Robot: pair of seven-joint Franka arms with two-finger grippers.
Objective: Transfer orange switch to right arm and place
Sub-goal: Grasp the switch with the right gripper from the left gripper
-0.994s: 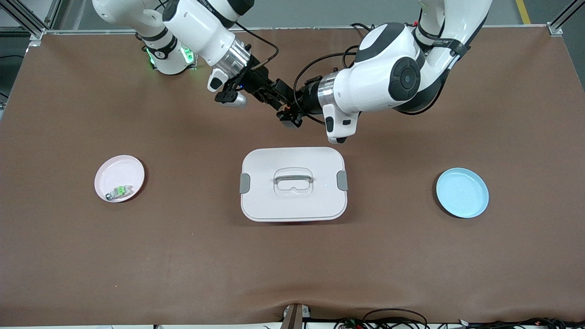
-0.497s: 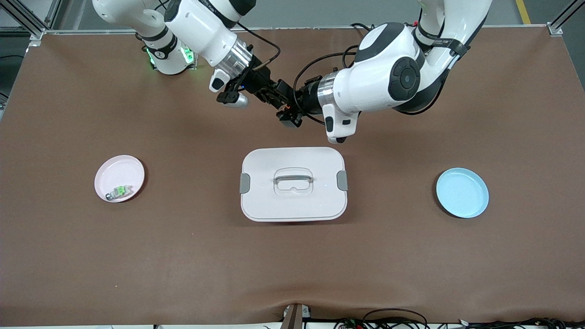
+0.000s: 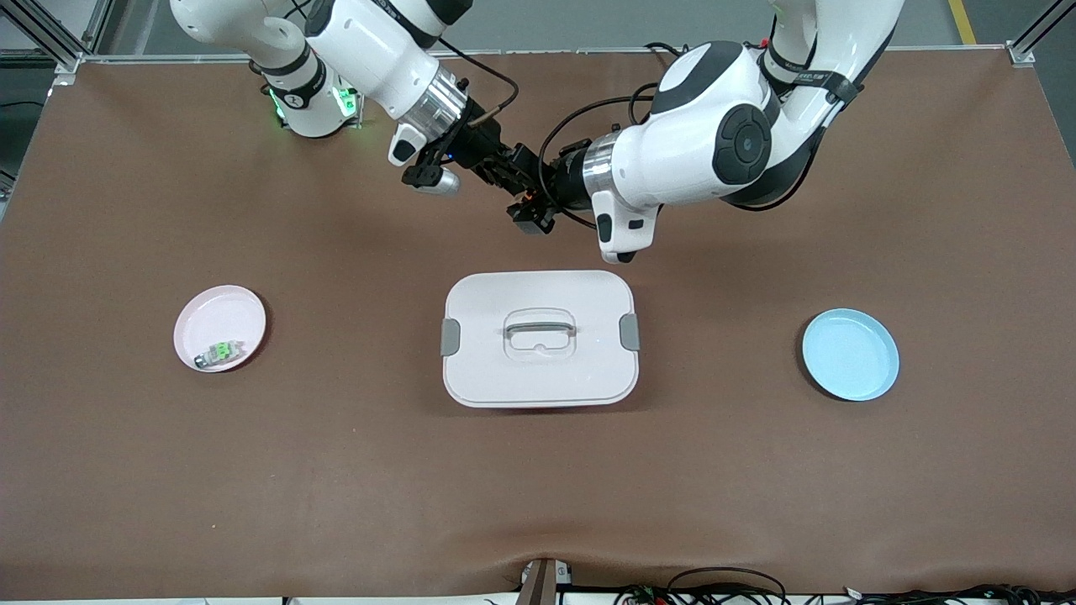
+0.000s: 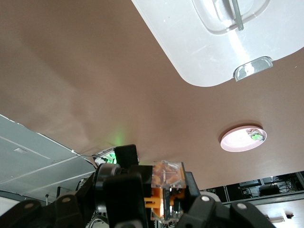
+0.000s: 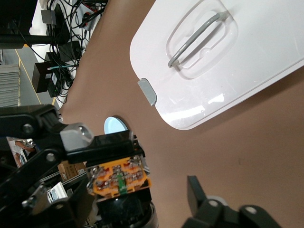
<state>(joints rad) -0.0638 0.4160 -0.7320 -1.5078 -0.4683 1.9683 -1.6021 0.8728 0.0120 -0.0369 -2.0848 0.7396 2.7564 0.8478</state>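
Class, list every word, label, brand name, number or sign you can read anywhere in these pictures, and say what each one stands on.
None can be read.
Left arm: small dark print on a black joint band, too small to read.
Right arm: a small round mark on its base, too small to read.
White lidded box, pink plate, blue plate, orange switch: no lettering visible.

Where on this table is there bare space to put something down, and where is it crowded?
Bare brown mat lies between the pink plate and the white lidded box, between the box and the empty blue plate, and all along the table edge nearest the front camera. It is crowded above the mat by the arms' bases, where the left gripper holds the orange switch against the right gripper.
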